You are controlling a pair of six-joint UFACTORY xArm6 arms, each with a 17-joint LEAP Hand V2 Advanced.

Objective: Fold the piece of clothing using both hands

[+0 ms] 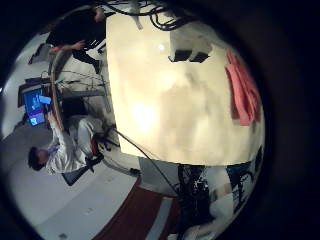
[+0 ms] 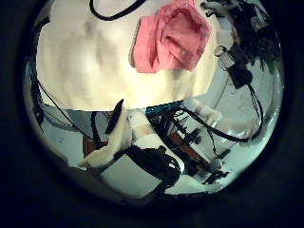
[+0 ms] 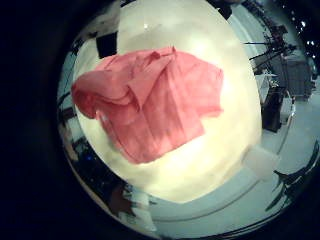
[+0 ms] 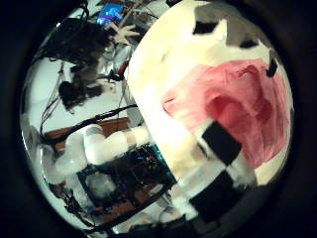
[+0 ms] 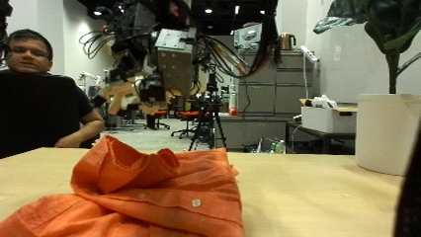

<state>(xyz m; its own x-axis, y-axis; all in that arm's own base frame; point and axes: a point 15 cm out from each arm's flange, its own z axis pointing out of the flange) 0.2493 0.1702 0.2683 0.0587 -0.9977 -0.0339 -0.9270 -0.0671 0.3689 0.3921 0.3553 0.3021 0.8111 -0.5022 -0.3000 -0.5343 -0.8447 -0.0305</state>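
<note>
- An orange shirt (image 5: 151, 193) lies crumpled on the pale wooden surface (image 5: 329, 188), at the near left of the outside view. Its collar end is heaped up and a buttoned edge trails toward the near edge.
- The right hand (image 4: 213, 164) hangs above the shirt. The garment fills most of its little finger side view and spreads just beyond its fingers (image 4: 223, 141), which reach out loosely apart and hold nothing.
- The left hand (image 2: 128, 157) hangs well clear. Its views take in almost the whole surface, with the shirt small at one edge. Its fingers (image 2: 116, 116) are relaxed and empty too.
- Judged from this, the right hand is the nearer, and the left has to cross the bare surface before both can grip.
- From above, one end of the shirt is bunched in thick folds and the other lies flatter, so its long axis seems to run from heap to flat end. The line is loose, though.
- Sleeves and hem cannot be told apart in the bundle. The near part of the shirt is cut off in the outside view, where neither hand can be made out with certainty among the hanging gear.
</note>
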